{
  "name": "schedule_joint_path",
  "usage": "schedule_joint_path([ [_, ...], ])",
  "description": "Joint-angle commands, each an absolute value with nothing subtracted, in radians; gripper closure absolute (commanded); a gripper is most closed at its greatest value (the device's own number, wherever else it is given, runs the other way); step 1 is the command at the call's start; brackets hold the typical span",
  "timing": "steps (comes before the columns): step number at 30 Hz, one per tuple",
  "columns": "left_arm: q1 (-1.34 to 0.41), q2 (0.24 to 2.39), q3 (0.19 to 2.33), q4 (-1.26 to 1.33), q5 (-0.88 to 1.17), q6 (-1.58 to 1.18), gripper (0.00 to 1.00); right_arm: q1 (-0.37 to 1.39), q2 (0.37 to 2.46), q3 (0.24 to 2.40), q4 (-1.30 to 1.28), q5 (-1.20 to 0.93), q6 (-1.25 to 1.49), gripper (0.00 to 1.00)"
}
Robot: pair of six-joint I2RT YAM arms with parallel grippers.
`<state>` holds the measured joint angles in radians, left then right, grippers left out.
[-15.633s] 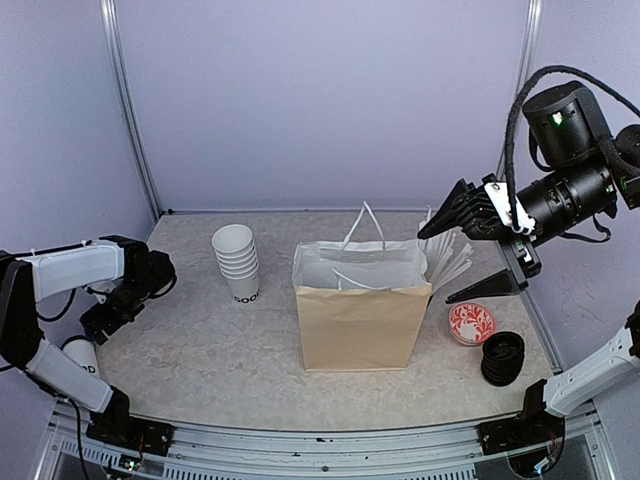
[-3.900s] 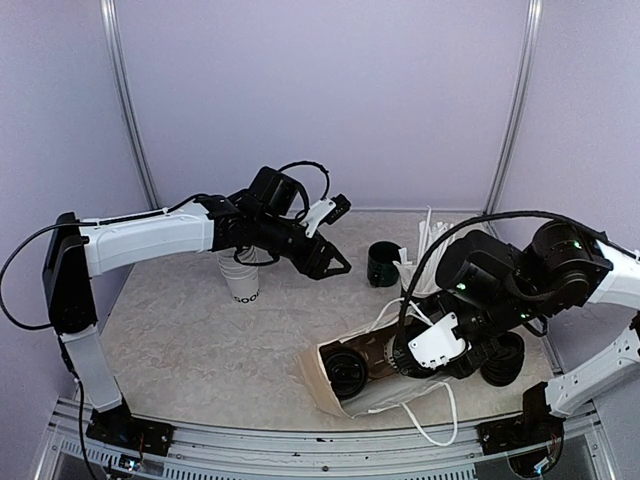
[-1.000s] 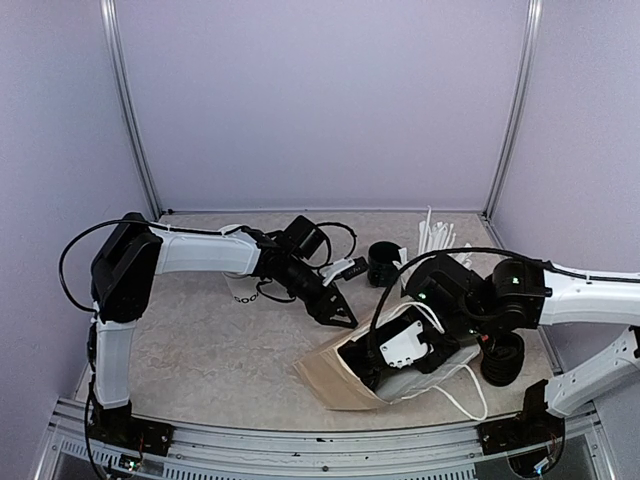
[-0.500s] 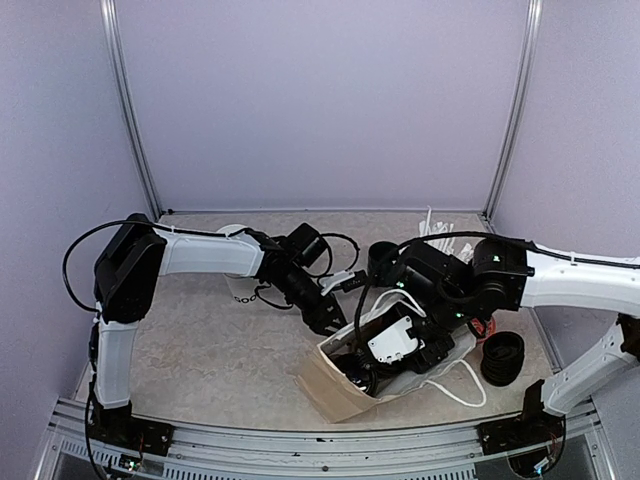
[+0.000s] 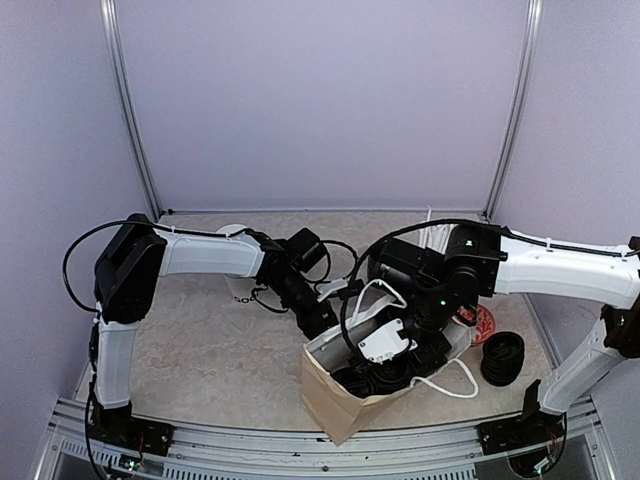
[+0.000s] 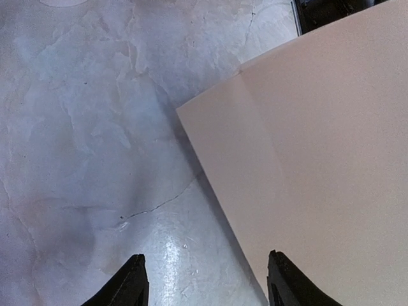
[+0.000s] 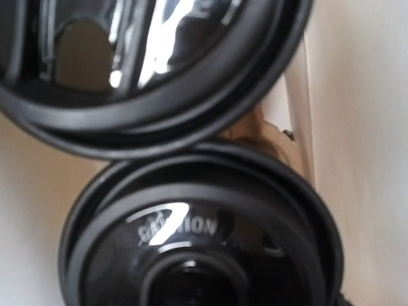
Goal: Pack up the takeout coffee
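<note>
Inside tilted brown paper bag (image 5: 335, 402): two round black plastic lids (image 7: 197, 255) are showing | left gripper (image 6: 207, 285) is gaping, empty | right gripper (image 5: 398, 358): cannot tell.

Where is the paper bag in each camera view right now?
Top external: paper bag, front centre, tilted.
Left wrist: its brown side fills the right half.
Right wrist: only its pale inner wall, right edge.
Shared landmark: black lids inside it, seen from top and right wrist; left wrist misses them.
</note>
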<state>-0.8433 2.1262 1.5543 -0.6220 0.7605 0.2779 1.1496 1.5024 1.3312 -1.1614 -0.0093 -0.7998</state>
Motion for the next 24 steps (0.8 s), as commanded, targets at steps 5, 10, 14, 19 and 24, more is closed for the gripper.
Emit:
schedule_joint_path([
  [5, -0.828, 2.086, 1.566, -0.661, 0.683, 0.255, 0.37, 1.098, 1.524, 1.299, -1.218, -0.120, -0.810, 0.75],
  [10, -0.802, 2.047, 1.562, -0.647, 0.654, 0.231, 0.37, 1.055, 1.554, 1.262, -1.203, -0.147, -0.833, 0.75],
  [14, -0.779, 2.019, 1.558, -0.646, 0.618, 0.218, 0.37, 1.054, 1.564, 1.240, -1.191, -0.148, -0.843, 0.72],
  [19, -0.748, 1.970, 1.540, -0.638, 0.581, 0.209, 0.37, 1.054, 1.564, 1.302, -1.225, -0.151, -0.832, 0.64],
  [24, -0.721, 1.912, 1.534, -0.634, 0.585, 0.211, 0.36, 1.055, 1.581, 1.405, -1.291, -0.167, -0.816, 0.43],
])
